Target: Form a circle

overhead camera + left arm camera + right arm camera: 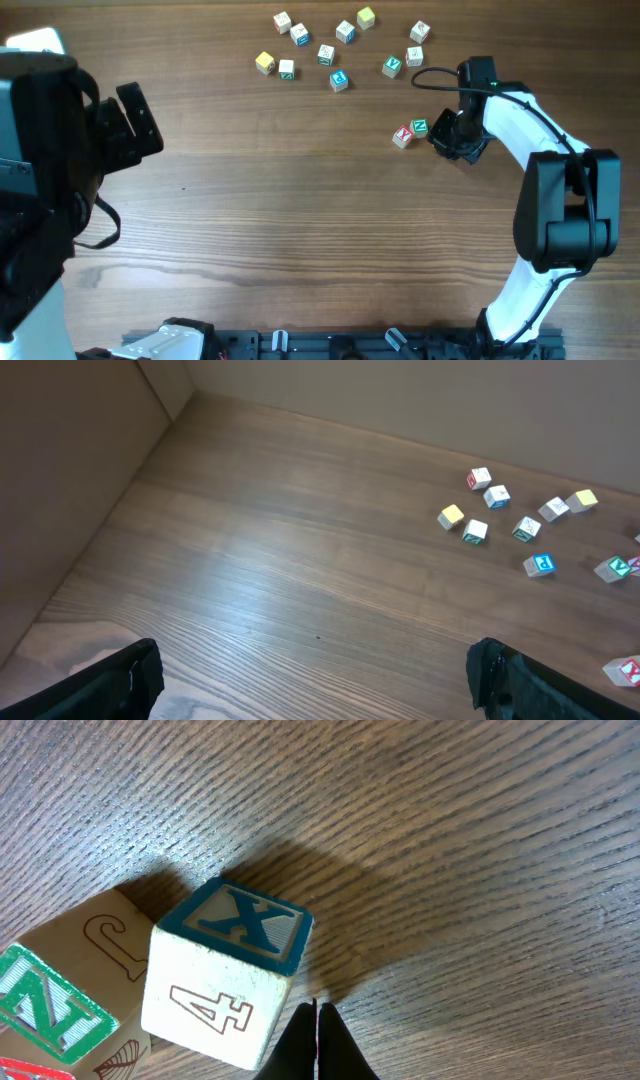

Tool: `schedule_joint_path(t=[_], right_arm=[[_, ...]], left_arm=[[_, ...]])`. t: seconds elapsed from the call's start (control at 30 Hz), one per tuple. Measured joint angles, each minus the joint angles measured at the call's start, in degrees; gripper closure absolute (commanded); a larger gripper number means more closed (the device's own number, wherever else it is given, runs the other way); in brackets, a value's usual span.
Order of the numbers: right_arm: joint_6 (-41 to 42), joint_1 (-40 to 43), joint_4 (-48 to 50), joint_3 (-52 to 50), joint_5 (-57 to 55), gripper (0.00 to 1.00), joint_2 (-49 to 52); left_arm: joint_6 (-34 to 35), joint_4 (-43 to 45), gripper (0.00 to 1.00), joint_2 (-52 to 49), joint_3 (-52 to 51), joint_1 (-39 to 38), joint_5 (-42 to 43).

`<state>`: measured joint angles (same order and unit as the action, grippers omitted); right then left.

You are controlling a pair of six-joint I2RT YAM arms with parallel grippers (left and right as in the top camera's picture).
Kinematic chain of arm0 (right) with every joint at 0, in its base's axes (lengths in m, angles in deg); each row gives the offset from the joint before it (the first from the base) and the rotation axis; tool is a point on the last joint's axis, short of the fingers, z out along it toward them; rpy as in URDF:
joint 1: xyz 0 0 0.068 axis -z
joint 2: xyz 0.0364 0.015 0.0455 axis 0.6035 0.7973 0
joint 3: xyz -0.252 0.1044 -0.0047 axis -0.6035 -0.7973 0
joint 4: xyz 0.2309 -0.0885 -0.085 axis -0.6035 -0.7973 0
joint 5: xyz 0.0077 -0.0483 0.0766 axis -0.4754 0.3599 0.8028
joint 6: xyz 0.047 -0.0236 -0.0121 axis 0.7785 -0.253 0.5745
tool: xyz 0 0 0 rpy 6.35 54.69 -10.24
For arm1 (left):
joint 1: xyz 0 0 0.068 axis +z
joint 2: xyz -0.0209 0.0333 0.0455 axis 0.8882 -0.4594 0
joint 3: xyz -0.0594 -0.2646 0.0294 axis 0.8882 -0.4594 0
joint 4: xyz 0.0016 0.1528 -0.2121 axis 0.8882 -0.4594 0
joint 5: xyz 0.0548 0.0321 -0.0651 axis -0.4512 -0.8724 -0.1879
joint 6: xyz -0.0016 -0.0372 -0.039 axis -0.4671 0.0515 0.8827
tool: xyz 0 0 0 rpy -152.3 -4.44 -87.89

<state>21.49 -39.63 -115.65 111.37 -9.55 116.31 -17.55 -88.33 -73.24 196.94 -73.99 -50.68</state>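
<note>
One cube (pixel 225 975) reads X and 4, its neighbour (pixel 62 988) N.

In the right wrist view we read a teal X on the side of the X cube (pixel 225 975) and an outlined 4 on its top face. At its nine o'clock, the N cube (pixel 70 985) shows a green N and an outlined J. Print on the other cubes (pixel 325 52) is too small to read.
</note>
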Motion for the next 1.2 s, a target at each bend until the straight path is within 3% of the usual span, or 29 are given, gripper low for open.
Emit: schedule_joint_path(t=[1.2], right_arm=[[-0.35, 0.00, -1.16, 0.00, 2.10, 0.95, 0.00]], left_arm=[[0.00, 0.00, 0.00, 0.00, 0.00, 0.00, 0.00]])
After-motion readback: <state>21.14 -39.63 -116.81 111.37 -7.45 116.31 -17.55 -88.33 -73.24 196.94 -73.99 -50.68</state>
